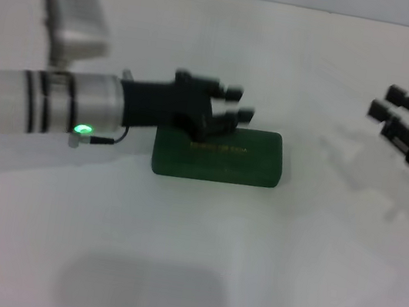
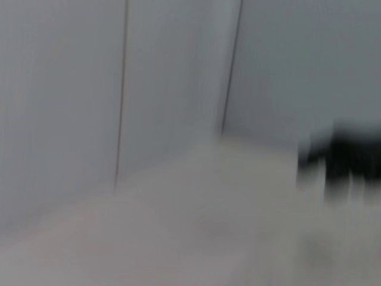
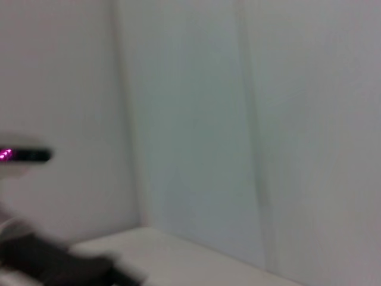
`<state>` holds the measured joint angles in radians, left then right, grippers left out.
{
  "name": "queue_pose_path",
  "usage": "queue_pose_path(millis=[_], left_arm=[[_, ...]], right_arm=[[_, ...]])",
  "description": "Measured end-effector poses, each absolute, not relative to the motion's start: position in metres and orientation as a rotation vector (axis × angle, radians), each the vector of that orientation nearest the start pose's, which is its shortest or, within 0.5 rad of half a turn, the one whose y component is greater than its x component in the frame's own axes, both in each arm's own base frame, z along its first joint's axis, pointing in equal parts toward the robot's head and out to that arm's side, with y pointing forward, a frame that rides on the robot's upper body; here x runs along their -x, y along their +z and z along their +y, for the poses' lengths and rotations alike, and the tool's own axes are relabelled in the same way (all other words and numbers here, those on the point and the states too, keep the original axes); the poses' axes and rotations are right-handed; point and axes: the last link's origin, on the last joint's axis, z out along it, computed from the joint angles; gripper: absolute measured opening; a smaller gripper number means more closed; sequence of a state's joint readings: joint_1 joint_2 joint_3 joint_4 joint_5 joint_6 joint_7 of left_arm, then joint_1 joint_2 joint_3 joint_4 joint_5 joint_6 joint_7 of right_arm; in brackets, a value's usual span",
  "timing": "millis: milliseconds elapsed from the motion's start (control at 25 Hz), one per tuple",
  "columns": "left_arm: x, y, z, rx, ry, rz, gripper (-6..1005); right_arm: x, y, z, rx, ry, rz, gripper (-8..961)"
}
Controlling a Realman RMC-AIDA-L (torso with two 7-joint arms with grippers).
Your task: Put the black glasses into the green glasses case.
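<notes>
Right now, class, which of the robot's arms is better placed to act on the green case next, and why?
Probably the left. The left gripper, fingers open, hovers at the closed green glasses case, while the right gripper hangs far off to the side. No glasses are visible.
</notes>
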<state>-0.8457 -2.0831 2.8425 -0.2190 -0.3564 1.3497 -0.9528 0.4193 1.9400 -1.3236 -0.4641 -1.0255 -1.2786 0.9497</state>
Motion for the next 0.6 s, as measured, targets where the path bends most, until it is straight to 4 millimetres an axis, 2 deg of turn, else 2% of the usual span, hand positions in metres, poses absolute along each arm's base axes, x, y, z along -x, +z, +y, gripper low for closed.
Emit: queue_pose_path(millis=[80, 160, 280, 360, 480, 600], left_arm=[[0.225, -0.045, 0.354, 2.636, -0.926, -0.389, 405], [0.222, -0.018, 0.336, 2.636, -1.135, -0.293, 405], [0.231, 0.007, 0.311, 2.686, -1.257, -0.203, 405], [0.242, 0.009, 0.297, 2.739, -1.235, -0.173, 405], [0.257, 0.002, 0.276, 2.791, -1.182, -0.144, 574], [0.266, -0.007, 0.26, 2.775, -1.165, -0.123, 695]], right_arm=[[-0.264, 0.008, 0.333, 2.48, 0.917, 0.296, 419], [-0.248, 0.003, 0.323, 2.596, 0.993, 0.222, 424], [-0.232, -0.005, 0.312, 2.699, 1.081, 0.16, 432], [-0.226, -0.014, 0.307, 2.744, 1.094, 0.131, 437], [-0.219, -0.032, 0.305, 2.797, 1.054, 0.096, 445], [-0.22, -0.045, 0.302, 2.809, 1.009, 0.048, 541]])
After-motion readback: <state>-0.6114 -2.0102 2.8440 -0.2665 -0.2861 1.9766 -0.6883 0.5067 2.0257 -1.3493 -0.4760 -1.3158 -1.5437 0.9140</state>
